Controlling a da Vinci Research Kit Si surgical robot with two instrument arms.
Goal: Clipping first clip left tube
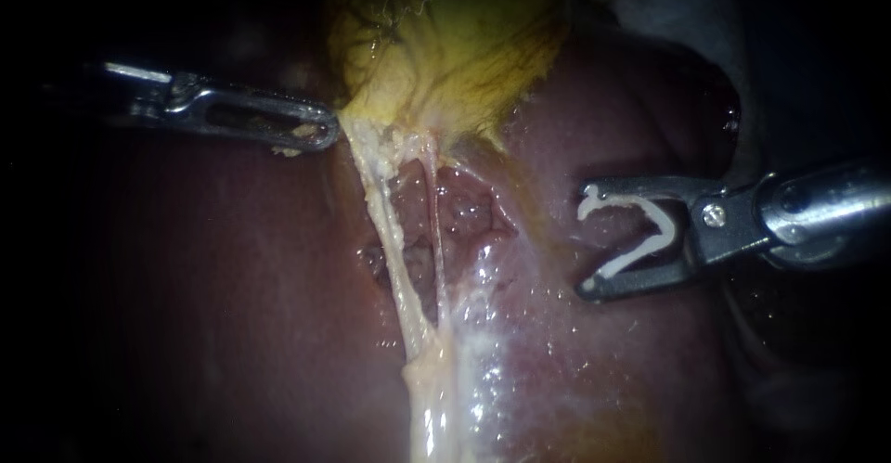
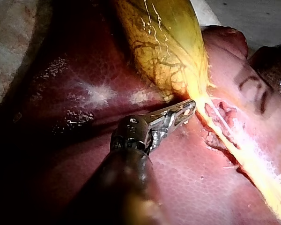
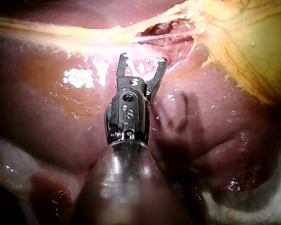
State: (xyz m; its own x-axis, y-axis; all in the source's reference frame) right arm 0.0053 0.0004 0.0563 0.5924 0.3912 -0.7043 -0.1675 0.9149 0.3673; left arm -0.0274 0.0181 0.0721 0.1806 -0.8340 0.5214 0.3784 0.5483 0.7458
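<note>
Over dark liver (image 1: pixel 213 315), the left tube (image 1: pixel 382 231), taut below the gallbladder (image 1: pixel 445 45) pinched by the left instrument (image 1: pixel 325 134), should be fully straddled before closure by the clip (image 1: pixel 666 231) held between the wide-spread jaws of the right instrument (image 1: pixel 587 238).

text: none legible | liver (image 2: pixel 187 178): dark shadow of the right instrument's open jaws and clip on its surface — curved lines, no letter or number can be made out | right wrist view: same shadow, blurred | right instrument (image 3: pixel 143 60): small stamped mark (image 3: pixel 126 112) on its wrist — left unread
</note>
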